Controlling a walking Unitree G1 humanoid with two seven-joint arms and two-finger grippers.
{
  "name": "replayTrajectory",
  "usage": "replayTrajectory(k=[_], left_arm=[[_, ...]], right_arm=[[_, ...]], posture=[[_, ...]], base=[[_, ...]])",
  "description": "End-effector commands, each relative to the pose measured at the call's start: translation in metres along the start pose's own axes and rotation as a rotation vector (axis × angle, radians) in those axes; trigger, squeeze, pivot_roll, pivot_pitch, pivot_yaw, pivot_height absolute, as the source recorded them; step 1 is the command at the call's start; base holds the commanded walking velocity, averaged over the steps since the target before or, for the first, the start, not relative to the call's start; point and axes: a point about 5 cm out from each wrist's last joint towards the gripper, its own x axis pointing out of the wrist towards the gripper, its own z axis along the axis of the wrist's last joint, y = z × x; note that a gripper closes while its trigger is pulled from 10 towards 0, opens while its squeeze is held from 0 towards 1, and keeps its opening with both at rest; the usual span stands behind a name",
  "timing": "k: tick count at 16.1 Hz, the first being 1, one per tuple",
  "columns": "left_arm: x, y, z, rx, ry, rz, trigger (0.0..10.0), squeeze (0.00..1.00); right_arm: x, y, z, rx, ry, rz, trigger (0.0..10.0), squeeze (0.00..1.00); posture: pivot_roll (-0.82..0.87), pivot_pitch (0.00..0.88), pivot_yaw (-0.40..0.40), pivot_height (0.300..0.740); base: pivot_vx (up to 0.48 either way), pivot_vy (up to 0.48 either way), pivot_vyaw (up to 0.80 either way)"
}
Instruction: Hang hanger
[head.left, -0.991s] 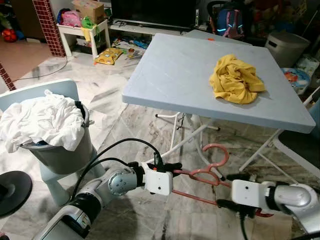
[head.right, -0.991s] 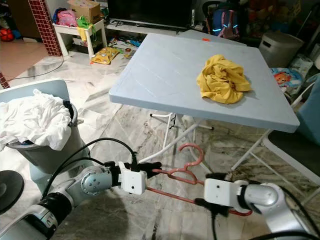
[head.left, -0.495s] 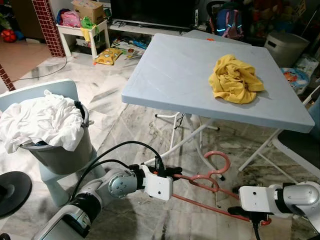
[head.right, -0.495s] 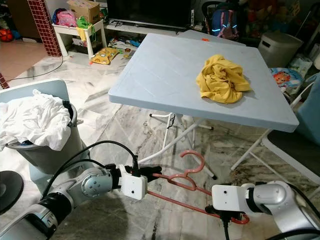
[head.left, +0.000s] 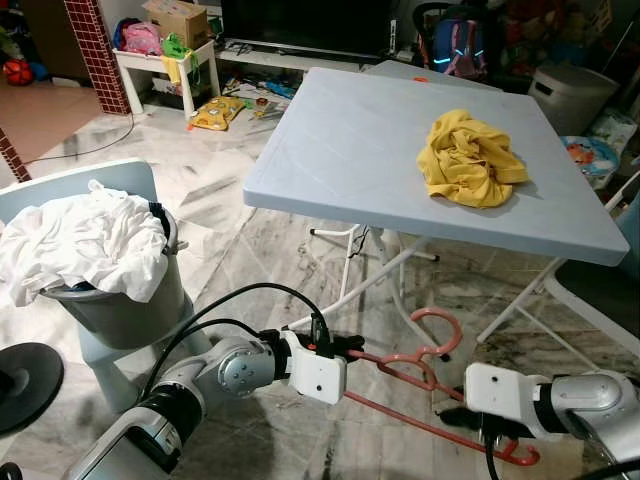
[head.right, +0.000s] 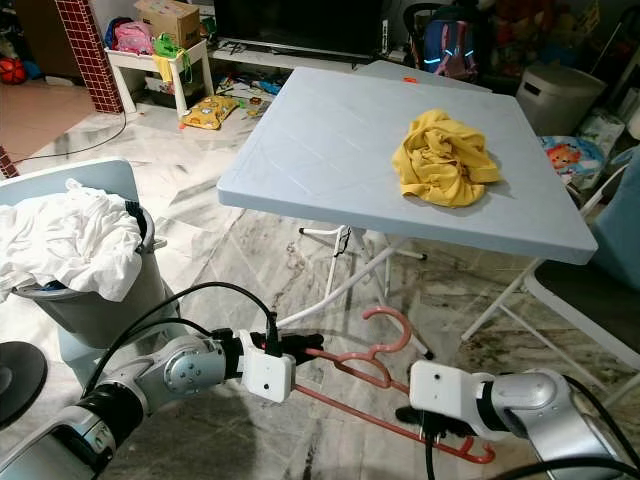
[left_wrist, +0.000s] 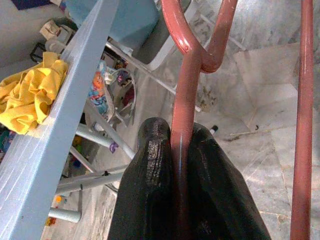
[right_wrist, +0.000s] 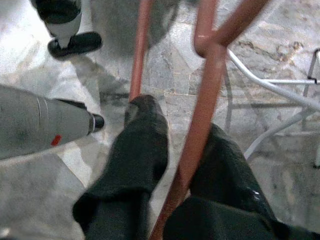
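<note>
Both arms reach forward over the marble floor (head.left: 250, 250), in front of the near edge of the pale blue table (head.left: 350, 150) and higher than its top. Left gripper (left_wrist: 176, 137) pinches one shoulder of the pink hanger (head.left: 400, 365), fingers pressed against the rod. Right gripper (right_wrist: 185, 145) has the hanger's other rod between its fingers; whether it grips, I cannot tell. Yellow cloth (head.left: 470, 160) lies on the table; a bucket (head.left: 120, 310) of white laundry stands at left. Open floor between bucket and table legs. Since half a second ago, the right gripper has shifted nearer the hook.
</note>
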Motion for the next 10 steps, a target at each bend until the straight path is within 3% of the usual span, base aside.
replayTrajectory(k=[1, 5, 10], left_arm=[[0.0040, 0.0086, 0.0036, 0.017, -0.018, 0.028, 10.0, 0.00], [0.0040, 0.0087, 0.0029, 0.010, -0.013, 0.035, 10.0, 0.00], [0.0053, 0.0110, 0.0032, 0.011, -0.013, 0.055, 10.0, 0.00]], right_arm=[[0.0003, 0.0017, 0.0033, 0.037, -0.036, 0.008, 0.0, 0.00], [0.0036, 0.0031, 0.0033, 0.093, -0.073, 0.012, 0.0, 0.00], [0.0055, -0.0014, 0.0007, 0.082, -0.083, -0.025, 0.0, 0.00]], posture=[[0.01, 0.000, -0.067, 0.740], [0.01, 0.000, -0.067, 0.740], [0.01, 0.000, -0.066, 0.740]], base=[[0.000, 0.000, 0.00], [0.000, 0.000, 0.00], [0.000, 0.000, 0.00]])
